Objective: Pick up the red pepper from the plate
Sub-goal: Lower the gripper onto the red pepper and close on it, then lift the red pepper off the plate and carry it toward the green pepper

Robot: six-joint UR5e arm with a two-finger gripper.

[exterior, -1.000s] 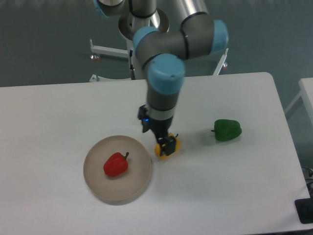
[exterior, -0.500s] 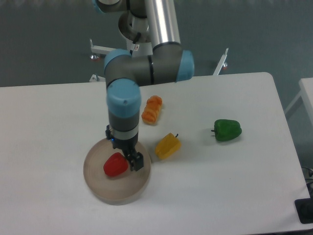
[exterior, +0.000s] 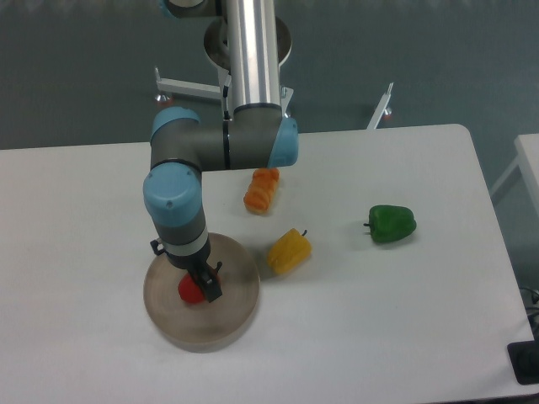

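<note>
Camera view: the arm has swung across the desk from the yellow pepper to the plate, and the tool now sits directly over the red pepper. A second ago it hovered at the yellow pepper; half a second ago it was at the plate's 1 o'clock rim, beside the red pepper; now it covers most of the fruit, so that only a red sliver shows at the tool's 9 o'clock side.

The red pepper lies on the plate, a little toward 9 o'clock of its centre, where it was before. The dark fingers straddle or press against it, but from this angle I cannot tell whether the jaws are spread or already closed on it.

The orange pepper at 1 o'clock of the plate, hidden by the arm a second ago, now shows; the yellow one lies just off the plate's 2 o'clock rim, and the green pepper sits well apart at 3 o'clock.

My reading: the approach is done and the grasp is at hand; closing and lifting remain.
</note>
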